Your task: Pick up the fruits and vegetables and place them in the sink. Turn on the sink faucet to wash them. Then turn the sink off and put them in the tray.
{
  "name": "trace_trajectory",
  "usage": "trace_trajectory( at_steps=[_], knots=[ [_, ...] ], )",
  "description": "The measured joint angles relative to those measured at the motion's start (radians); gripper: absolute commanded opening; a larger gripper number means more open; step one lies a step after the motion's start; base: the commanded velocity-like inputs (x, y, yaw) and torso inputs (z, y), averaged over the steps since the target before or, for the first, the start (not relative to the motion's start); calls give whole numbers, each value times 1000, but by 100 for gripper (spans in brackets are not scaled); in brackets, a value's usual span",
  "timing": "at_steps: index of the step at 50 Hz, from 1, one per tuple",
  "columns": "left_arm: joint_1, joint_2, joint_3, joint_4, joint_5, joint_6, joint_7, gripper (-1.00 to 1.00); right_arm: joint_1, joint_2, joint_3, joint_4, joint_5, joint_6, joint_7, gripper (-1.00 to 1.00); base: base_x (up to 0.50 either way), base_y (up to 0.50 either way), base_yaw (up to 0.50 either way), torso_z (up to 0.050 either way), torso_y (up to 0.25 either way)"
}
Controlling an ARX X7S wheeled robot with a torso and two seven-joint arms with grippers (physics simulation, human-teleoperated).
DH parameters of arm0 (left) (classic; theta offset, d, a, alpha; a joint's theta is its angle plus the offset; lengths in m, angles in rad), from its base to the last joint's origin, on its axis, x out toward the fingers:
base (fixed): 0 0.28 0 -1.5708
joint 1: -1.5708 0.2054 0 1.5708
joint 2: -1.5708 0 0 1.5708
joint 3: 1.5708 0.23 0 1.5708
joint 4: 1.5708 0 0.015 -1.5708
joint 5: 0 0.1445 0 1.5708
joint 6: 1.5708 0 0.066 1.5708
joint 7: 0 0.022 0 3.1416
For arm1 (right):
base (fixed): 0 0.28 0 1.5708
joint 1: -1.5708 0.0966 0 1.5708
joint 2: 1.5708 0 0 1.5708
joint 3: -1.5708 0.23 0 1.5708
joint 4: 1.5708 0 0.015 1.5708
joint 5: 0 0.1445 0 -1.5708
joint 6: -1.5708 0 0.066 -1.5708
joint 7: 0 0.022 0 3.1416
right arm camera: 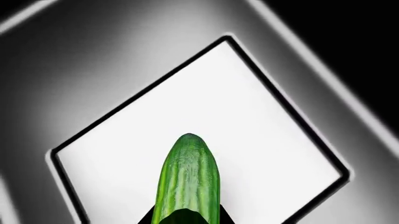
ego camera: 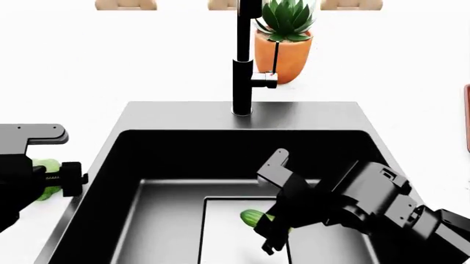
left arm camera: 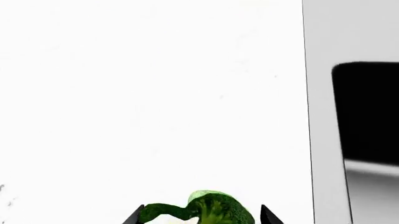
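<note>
while the white worktop (ego camera: 88, 66) spreads around it, the sink (ego camera: 242, 113) fills the middle of the head view, a black basin with a grey rim and a pale drain panel (ego camera: 235, 236) at its bottom. at the far rim stands the tap (ego camera: 243, 66), a slim black post with its short lever (ego camera: 264, 80) pointing to the side; a potted plant (ego camera: 283, 41) sits just behind it. a sliver of the reddish tray (ego camera: 467, 118) shows at the right edge of that view.

the right tool (ego camera: 273, 228) is low inside the basin, clamped on the cucumber (right arm camera: 187, 179), which hangs over the drain panel with its tip pointing away from the wrist. the left tool (left arm camera: 203, 217) is out over the worktop beside the sink's left rim, with the broccoli (left arm camera: 212, 210) between its tips; i cannot tell whether they are actually pinching it or only standing around it.

the step in hand looks to be the first one, getting the produce into the sink. the right side now calls for letting the cucumber go onto the basin floor; the left side needs a firm hold, then a carry over the rim and a drop inside. the tap is not yet touched.
</note>
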State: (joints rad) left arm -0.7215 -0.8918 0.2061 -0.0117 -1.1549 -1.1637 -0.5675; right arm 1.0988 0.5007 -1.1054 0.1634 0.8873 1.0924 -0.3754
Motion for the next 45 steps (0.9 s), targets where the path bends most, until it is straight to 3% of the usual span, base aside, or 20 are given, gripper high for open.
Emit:
trace_trajectory(
  at_steps=[13,23,28,35,45],
  knots=[
    [-19,-14,27,43,2,-28,21,-100,-8,25,27,-50,31,20,39,-100,1,0,0,0,0],
    [-244,30,37,90,-223,-217,-93,-100,-25,47,62,-69,46,-5,62,-100,0,0,0,0,0],
    [-391,79,108,63,-344,-289,-147,-100,-40,63,81,-78,55,-20,75,-100,0,0,0,0,0],
    [-571,159,256,20,-428,-343,-135,-100,-55,57,74,-50,41,-46,68,-100,0,0,0,0,0],
    [-736,219,419,-10,-514,-366,-107,-100,-47,-69,-19,210,-86,-172,-32,-100,0,0,0,0,0]
  ],
)
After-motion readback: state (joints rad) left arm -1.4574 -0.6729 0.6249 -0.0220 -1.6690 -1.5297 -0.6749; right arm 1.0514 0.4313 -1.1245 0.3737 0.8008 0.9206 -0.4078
